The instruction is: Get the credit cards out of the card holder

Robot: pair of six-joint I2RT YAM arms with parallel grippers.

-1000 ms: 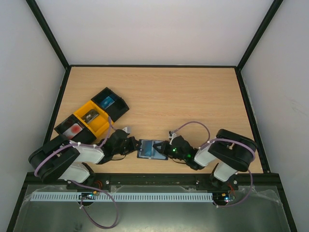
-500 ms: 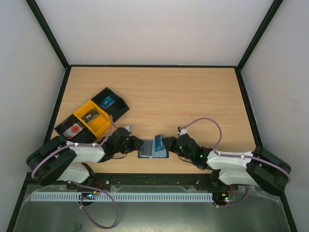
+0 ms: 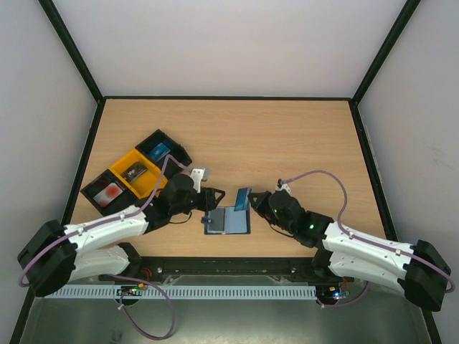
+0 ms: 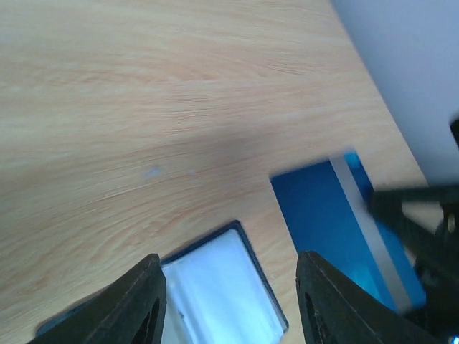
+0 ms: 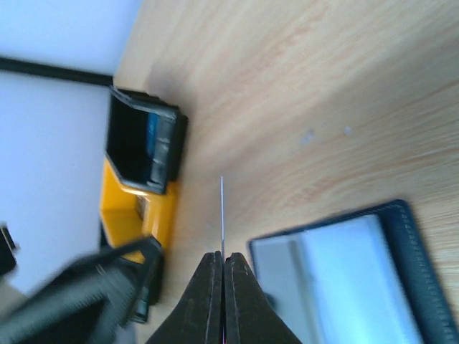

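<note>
The card holder (image 3: 227, 221) lies open and flat on the table near the front edge, its pale inner panels facing up. My right gripper (image 3: 257, 203) is shut on a blue credit card (image 3: 244, 198) and holds it in the air just beyond the holder's right panel. The right wrist view shows that card edge-on (image 5: 222, 211) between the shut right gripper (image 5: 223, 259), with the holder (image 5: 344, 279) below it. My left gripper (image 3: 214, 203) hovers open over the holder's left side, empty. In the left wrist view the left gripper (image 4: 233, 301) straddles the holder (image 4: 215, 287), with the blue card (image 4: 330, 222) to the right.
Three open trays sit in a row at the left: a black one (image 3: 163, 150) with a blue item, a yellow one (image 3: 136, 173) and another black one (image 3: 107, 193) with a red item. A black frame rims the table.
My right gripper has pulled the blue card out of the holder and lifted it away. My left gripper has opened, let go of the holder's left edge and risen.
</note>
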